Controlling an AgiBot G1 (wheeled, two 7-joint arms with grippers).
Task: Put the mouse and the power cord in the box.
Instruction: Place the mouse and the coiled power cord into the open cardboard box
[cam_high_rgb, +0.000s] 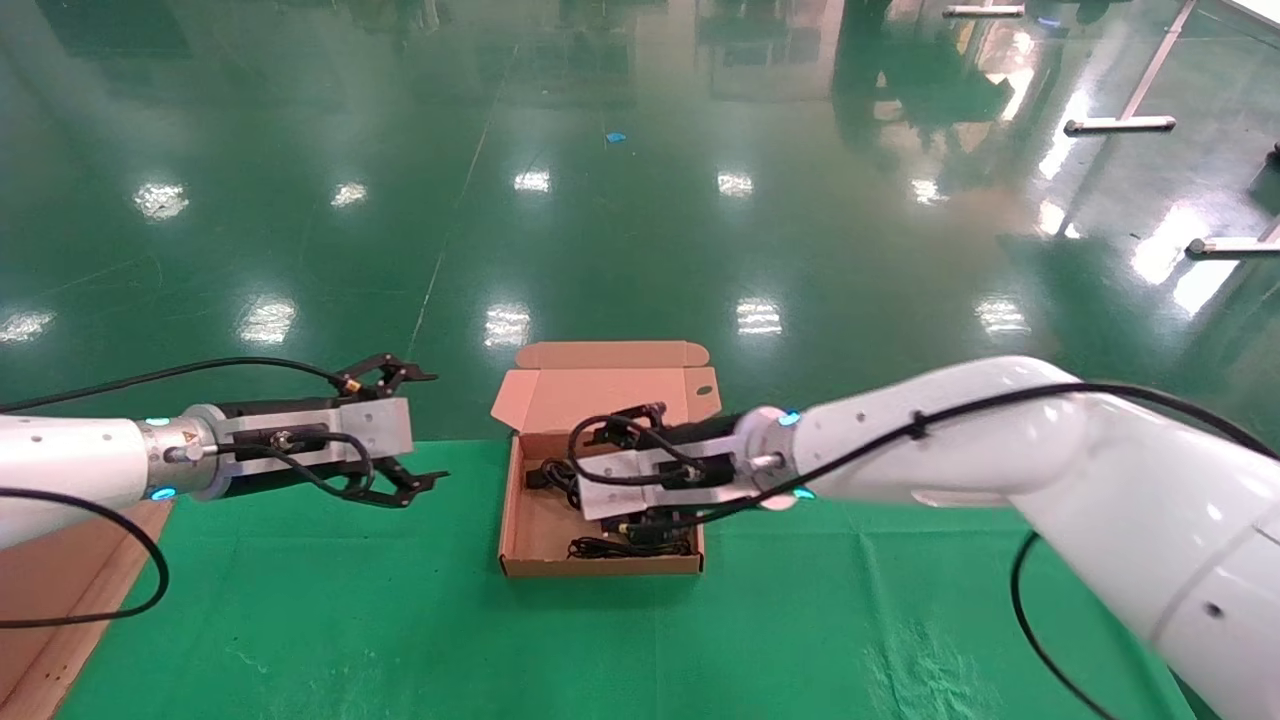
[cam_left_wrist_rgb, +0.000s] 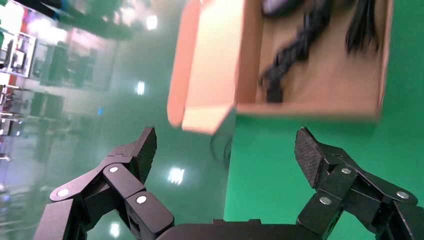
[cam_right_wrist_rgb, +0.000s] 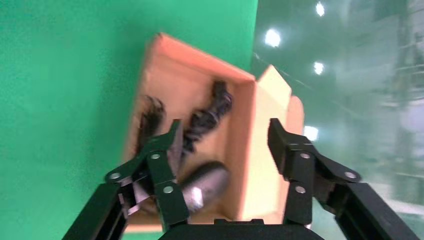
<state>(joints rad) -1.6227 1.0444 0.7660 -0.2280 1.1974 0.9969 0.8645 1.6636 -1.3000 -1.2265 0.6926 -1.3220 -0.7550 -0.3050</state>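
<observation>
The mouse (cam_right_wrist_rgb: 205, 184) and cord (cam_right_wrist_rgb: 207, 119) lie in the box (cam_high_rgb: 520, 560), directly beneath the spread, empty right gripper (cam_high_rgb: 620, 470), while the left gripper (cam_high_rgb: 400, 432), also spread, hovers beside the box.

No readable text in any view.

The box (cam_high_rgb: 600, 400) shows bare brown cardboard with no print, label or number. A small yellow triangular sticker sits on the left arm's wrist just behind the left pincer (cam_high_rgb: 415, 432), but whatever it carries is too small to make out.
</observation>
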